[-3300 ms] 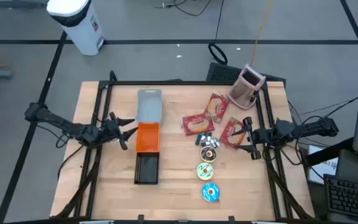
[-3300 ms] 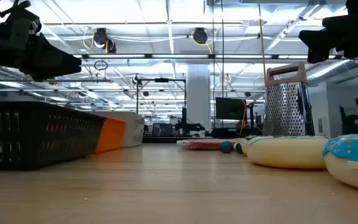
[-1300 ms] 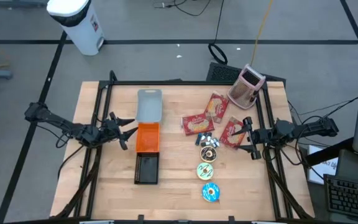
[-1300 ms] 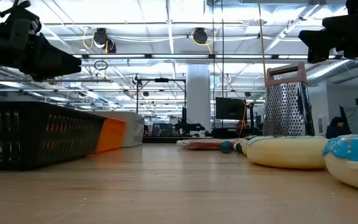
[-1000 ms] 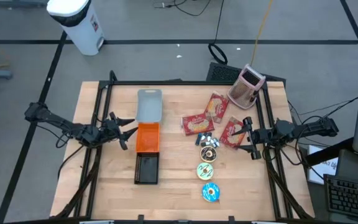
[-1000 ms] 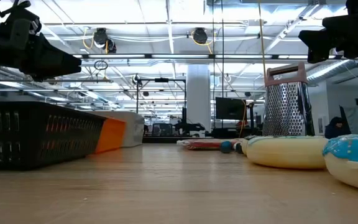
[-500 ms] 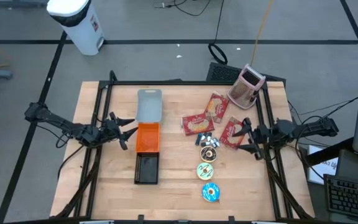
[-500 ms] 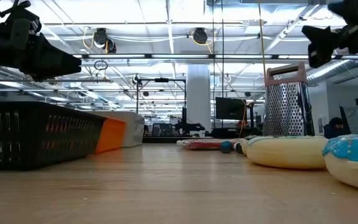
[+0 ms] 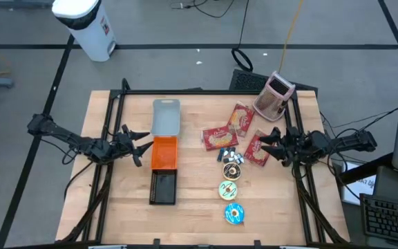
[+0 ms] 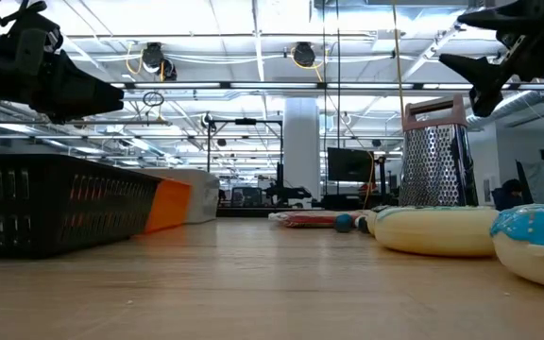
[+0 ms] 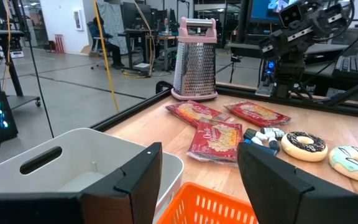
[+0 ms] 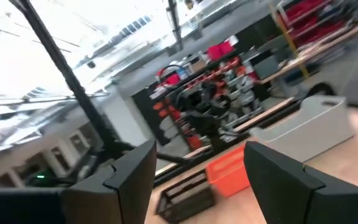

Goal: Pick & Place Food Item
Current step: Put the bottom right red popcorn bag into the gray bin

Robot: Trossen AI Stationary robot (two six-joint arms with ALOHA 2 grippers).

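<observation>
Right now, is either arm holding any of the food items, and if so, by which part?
Nothing is held. The left tool hangs open beside the orange bin, and the right tool hangs open above a red snack packet, both empty.

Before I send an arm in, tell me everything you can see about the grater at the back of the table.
The grater is a box grater with perforated metal faces, a pink handle on top and a pink base rim. It stands upright at the table's far right corner, just inside the black frame rail. Red snack packets lie just in front of it; contact can't be judged. Neither gripper touches it.
</observation>
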